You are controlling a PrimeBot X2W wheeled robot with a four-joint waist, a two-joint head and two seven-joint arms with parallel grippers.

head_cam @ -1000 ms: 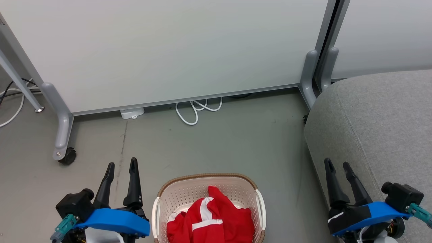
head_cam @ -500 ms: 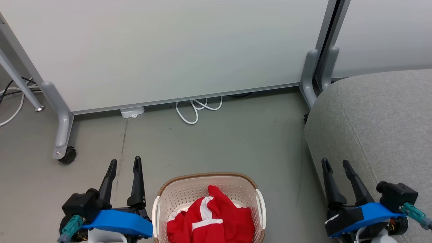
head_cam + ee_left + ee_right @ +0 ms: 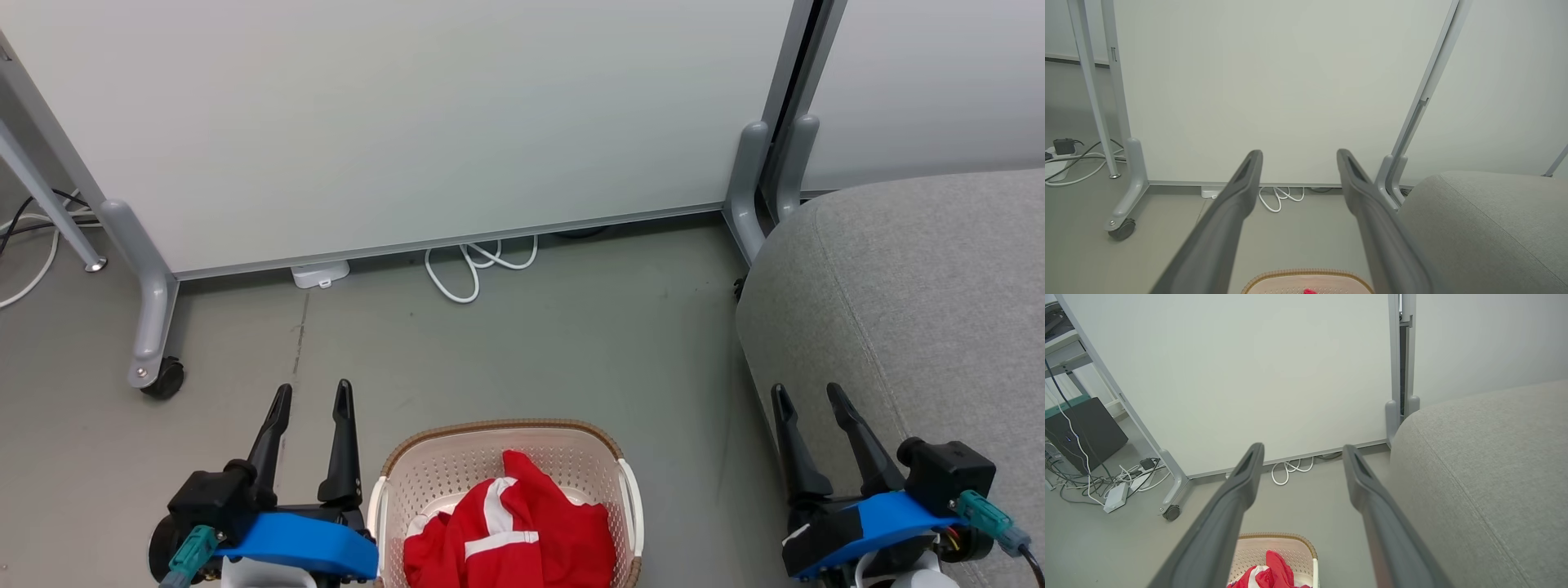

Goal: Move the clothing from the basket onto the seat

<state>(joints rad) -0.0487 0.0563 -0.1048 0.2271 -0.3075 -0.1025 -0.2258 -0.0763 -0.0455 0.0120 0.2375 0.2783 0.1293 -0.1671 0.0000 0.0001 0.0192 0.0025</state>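
Head view showed the red clothing [image 3: 522, 531] piled in the basket [image 3: 498, 429] on the floor [image 3: 531, 351] beside the seat [image 3: 922, 294], both the left pincer [image 3: 314, 386] and right pincer [image 3: 806, 388] apart and empty, so the first grab looked not yet begun, and next one had to dip into the pile.

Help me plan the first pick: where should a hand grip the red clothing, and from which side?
Likely the raised fold at the far end of the clothing, from above: it stands proud, and the basket walls block sideways approaches.
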